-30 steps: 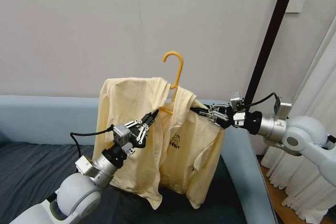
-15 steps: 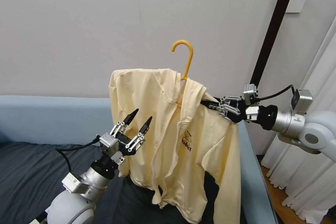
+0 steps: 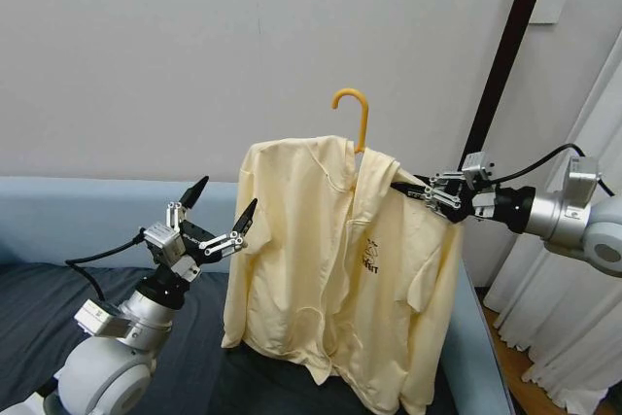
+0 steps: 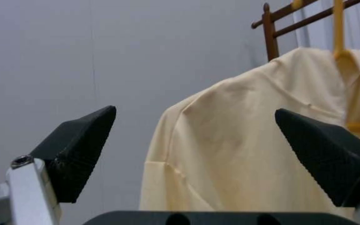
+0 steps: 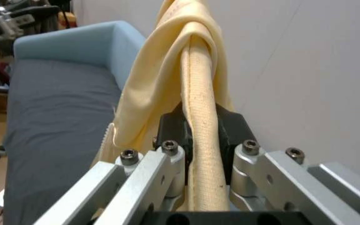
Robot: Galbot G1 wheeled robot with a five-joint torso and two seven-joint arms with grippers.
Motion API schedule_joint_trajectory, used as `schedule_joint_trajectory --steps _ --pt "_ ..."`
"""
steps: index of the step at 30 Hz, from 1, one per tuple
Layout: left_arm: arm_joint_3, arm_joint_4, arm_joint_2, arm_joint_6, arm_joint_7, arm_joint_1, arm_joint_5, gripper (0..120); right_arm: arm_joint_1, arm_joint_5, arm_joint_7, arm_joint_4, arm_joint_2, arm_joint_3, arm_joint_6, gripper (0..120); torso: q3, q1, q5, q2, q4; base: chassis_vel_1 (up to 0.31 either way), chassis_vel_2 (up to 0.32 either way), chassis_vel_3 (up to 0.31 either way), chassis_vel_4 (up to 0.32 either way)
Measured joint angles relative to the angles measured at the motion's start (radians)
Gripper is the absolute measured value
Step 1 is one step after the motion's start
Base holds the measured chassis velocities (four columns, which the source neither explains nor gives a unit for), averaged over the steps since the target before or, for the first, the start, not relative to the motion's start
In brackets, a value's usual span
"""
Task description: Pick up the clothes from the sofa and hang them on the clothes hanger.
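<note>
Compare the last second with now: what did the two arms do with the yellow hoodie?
The left end effector let go of the hoodie, opened and drew back toward the robot's left. The right end effector, shut on the hanger under the fabric, carried hanger and hoodie toward the robot's right, nearer the rack. Unchanged: the right grip, the hoodie draped on the hanger, the sofa.
</note>
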Motion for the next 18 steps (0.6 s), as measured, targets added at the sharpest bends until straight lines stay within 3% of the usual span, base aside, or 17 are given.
schedule_joint_trajectory --steps 7,18 --pt "0.028 0.061 0.003 0.000 0.047 -0.022 0.007 100 -0.016 0.006 -0.025 0.024 -0.043 0.029 -0.038 8 0.000 0.000 0.0002 0.000 0.0001 0.000 0.000 0.000 0.000" --pt "0.040 0.055 -0.010 -0.009 0.069 -0.001 0.026 100 -0.017 0.037 -0.003 0.038 -0.055 0.036 -0.048 8 0.000 0.000 0.0003 0.000 0.0002 0.000 0.000 0.000 0.000"
